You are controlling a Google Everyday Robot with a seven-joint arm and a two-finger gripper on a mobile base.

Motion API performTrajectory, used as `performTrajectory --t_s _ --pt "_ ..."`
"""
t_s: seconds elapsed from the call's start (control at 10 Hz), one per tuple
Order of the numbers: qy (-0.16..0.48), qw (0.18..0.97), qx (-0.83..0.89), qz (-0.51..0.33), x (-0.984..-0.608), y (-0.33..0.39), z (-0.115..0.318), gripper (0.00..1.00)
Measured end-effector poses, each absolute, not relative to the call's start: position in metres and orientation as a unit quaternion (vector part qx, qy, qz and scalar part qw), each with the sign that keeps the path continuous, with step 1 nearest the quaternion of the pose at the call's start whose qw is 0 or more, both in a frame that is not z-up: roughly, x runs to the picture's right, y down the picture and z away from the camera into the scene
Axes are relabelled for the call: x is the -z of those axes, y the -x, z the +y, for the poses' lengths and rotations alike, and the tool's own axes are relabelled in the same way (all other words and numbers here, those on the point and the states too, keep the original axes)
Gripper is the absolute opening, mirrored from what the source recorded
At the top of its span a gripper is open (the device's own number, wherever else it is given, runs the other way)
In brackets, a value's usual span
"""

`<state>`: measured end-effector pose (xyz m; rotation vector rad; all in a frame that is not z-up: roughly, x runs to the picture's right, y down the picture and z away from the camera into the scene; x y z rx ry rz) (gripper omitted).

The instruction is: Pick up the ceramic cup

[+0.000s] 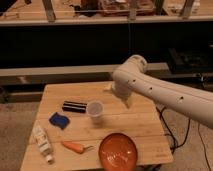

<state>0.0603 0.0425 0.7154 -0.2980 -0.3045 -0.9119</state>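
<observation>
One camera view showed the ceramic cup (95, 110) standing upright, rim up, near the middle of the wooden table (147, 122). A black bar-shaped object (74, 106) lay just beside it toward the picture's left, and the orange plate (118, 151) sat apart from it, nearer the front edge. The gripper (119, 96) hung over the table's back half, just above and right of the cup and not touching it. It was largely masked by the white arm (165, 97), and whether it was open or closed could not be told. A blue sponge (59, 120), a white tube-shaped bottle (42, 142) and an orange carrot-like item (75, 147) lay at the left front, apart from the cup. By its look, the cup would be stiff, smooth and somewhat slippery, light but breakable if dropped or tipped. A grasp across its walls just below the rim, where the tumbler was widest, appeared the safest hold.
</observation>
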Motion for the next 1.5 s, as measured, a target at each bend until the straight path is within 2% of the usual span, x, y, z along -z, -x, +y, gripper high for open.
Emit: performTrajectory --t_s 1.5 --pt "0.151 0.848 0.471 -0.192 -0.759 -0.028 0.099 0.8"
